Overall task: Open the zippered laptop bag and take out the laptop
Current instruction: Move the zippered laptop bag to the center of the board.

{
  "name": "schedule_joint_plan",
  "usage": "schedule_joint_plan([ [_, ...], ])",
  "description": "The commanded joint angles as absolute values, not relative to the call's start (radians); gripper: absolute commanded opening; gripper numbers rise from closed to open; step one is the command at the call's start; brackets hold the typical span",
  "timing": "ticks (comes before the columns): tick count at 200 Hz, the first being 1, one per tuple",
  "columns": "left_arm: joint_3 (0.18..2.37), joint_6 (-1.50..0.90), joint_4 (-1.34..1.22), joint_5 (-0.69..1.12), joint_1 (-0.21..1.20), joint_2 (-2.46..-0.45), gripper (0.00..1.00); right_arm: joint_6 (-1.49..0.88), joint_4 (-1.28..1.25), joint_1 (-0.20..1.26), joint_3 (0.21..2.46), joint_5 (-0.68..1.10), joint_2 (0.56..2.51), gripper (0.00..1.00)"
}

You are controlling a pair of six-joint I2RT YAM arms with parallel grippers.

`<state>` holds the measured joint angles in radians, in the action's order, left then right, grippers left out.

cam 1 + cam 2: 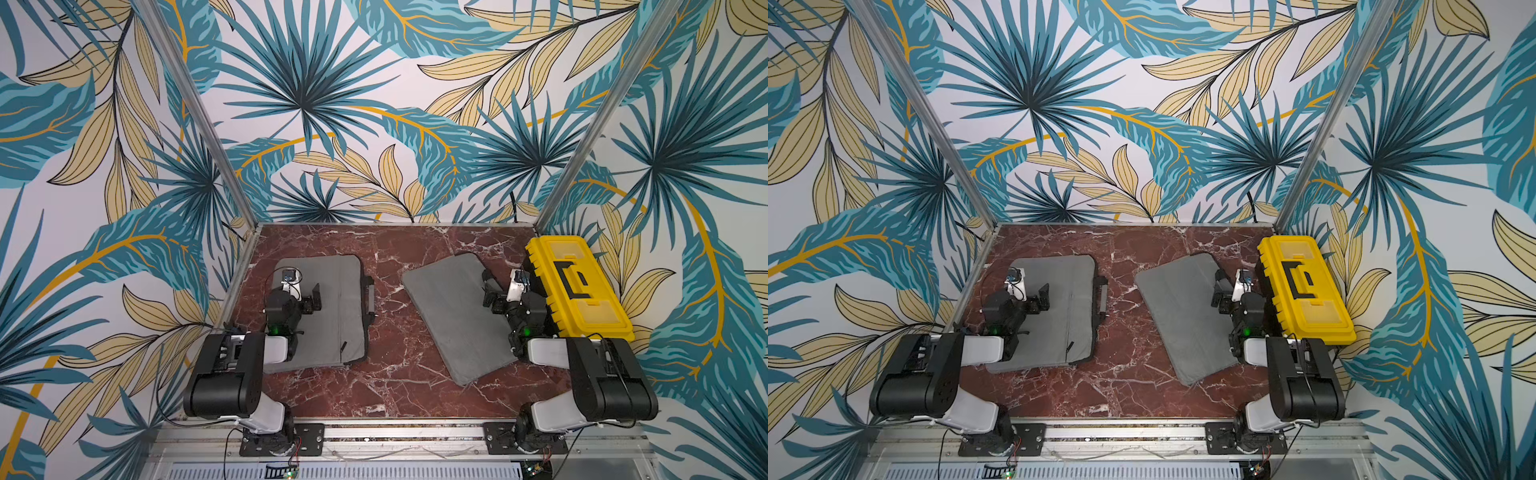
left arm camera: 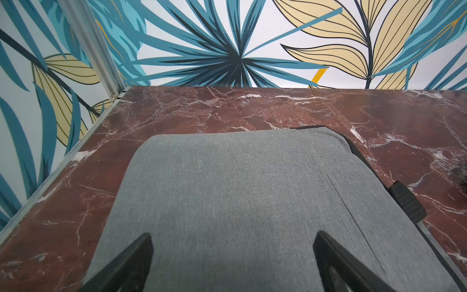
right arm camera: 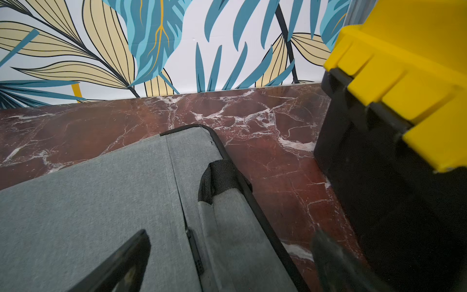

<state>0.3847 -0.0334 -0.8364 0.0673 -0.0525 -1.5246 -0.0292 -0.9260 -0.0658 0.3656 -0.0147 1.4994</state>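
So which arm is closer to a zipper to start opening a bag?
Probably the right. The right gripper is open over a zipper pull on its gray bag. The left gripper is open too, but over plain fabric of the other bag.

A lab test booth: leaf-print panels (image 1: 374,104) on aluminium posts (image 1: 201,120), robot arm bases (image 1: 282,440) bolted to a rail (image 1: 403,434) at six o'clock.

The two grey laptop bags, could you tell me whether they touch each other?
Apart. In both top views bare marble table separates the left bag from the right bag.
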Motion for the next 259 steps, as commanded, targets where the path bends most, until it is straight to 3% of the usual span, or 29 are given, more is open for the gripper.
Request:
schedule_joint_plan([
  [1,0.408,-0.028,-0.833,0.064,-0.056,-1.525,1.00,-0.023,-0.917,-0.064,0.371,-0.025,1.502,1.00],
  [259,0.407,-0.030,-0.834,0.059,-0.057,-1.524,1.00,-0.025,-0.936,-0.064,0.363,-0.028,1.499,1.00],
])
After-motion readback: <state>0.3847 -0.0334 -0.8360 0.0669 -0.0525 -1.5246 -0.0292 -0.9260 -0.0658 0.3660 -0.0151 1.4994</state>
